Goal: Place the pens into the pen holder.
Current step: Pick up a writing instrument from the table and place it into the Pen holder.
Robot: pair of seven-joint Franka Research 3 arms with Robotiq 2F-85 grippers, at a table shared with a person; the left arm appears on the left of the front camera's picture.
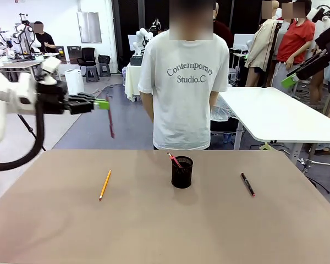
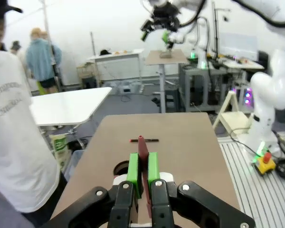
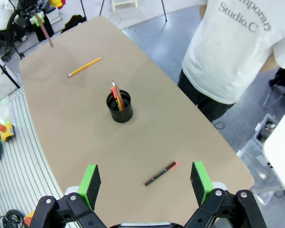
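My left gripper (image 1: 103,103) hovers high over the table's left side, shut on a dark red-brown pen (image 1: 110,122) that hangs down from its green pads (image 2: 133,167). The same pen (image 2: 142,151) stands between them in the left wrist view. The black mesh pen holder (image 1: 182,172) stands mid-table with a red and a yellow stick poking out of it (image 3: 116,95). An orange-yellow pencil (image 1: 104,185) lies to the left of the holder. A black pen with a red tip (image 1: 247,184) lies to its right. My right gripper (image 3: 146,178) is open, high above that black pen (image 3: 160,173).
A person in a white T-shirt (image 1: 182,82) stands at the far edge of the brown table (image 1: 154,231), hands behind the back. A white table (image 1: 275,113) stands beyond on the right. The right arm (image 1: 311,65) is raised at the upper right.
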